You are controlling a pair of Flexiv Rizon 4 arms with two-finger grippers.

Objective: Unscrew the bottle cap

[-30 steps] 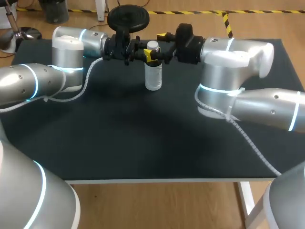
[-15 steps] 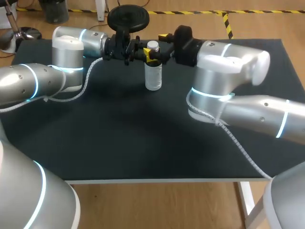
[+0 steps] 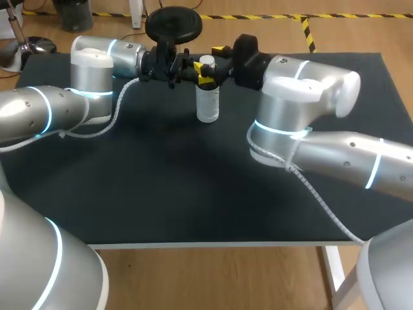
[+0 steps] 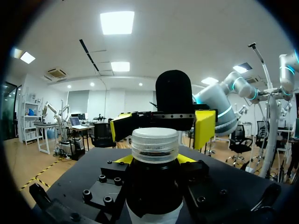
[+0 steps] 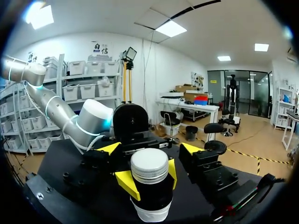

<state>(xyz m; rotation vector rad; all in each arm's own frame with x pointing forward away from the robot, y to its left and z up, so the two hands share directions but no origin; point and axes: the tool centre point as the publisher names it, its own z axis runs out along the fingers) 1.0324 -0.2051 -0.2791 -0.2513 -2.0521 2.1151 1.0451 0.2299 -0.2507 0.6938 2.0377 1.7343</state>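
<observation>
Our left arm (image 3: 90, 71) and right arm (image 3: 303, 90) come in level from the two sides. Their wrists lie horizontal and face each other at the back middle of the tabletop (image 3: 193, 187). The right arm bends round at the elbow to point back at the left one.

The left fingers (image 4: 188, 158) pinch the bottle (image 3: 207, 103) from two sides just below the cap (image 3: 206, 62). The right fingers (image 5: 192, 148) are spread wide, one on each side of the cap, and we see a gap at both, so no contact there.

A pale label (image 5: 150, 214) wraps the bottle's lower body, but we can't make out any print on it.

The bottle stands upright on the tabletop between the two wrists, long axis vertical, with its white ribbed cap pointing straight up.
</observation>
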